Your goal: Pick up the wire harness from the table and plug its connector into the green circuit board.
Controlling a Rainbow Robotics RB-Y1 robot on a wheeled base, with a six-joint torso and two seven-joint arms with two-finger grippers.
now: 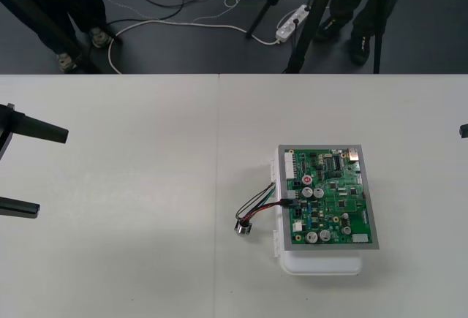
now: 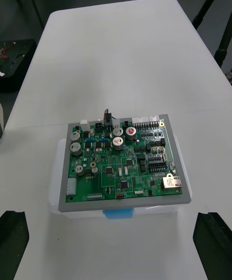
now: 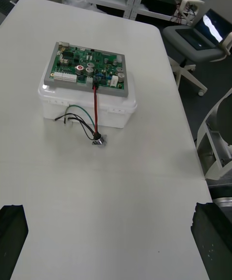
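The light, limp wire harness [image 1: 259, 205], best gripped at its stiff plug [image 1: 291, 195], is seen plugged into the green circuit board [image 1: 329, 197], while the left gripper [image 1: 51, 172] and right gripper [image 2: 113, 241] are parked open, empty.

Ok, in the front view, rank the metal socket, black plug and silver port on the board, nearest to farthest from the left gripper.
1. metal socket, on the table left of the board, closest to the left gripper.
2. black plug, at the board's left edge.
3. silver port, at the board's far right corner.
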